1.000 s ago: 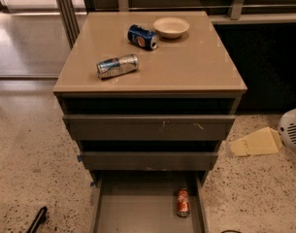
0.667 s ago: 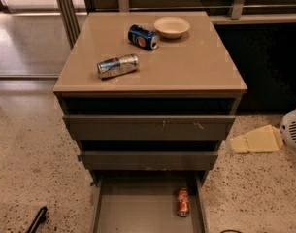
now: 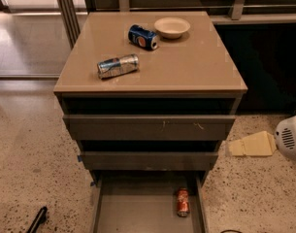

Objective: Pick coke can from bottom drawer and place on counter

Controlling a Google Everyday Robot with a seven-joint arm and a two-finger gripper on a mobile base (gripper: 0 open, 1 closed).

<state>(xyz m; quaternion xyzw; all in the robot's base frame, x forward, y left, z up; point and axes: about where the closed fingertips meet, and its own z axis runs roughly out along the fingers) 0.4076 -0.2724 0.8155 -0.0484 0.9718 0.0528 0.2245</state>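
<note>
Below, red cylindrical coke can (image 3: 182, 202) lying in shallow grey bottom drawer (image 3: 138, 210), pale gripper at right, opening unclear.

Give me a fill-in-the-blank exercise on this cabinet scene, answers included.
1. The open drawer holding the coke can is the ___ one.
2. On the counter, the can nearest the bowl is ___.
3. The gripper shows over the floor at the ___ edge of the view, away from the coke can.
Missing words: bottom; blue; right.
</note>
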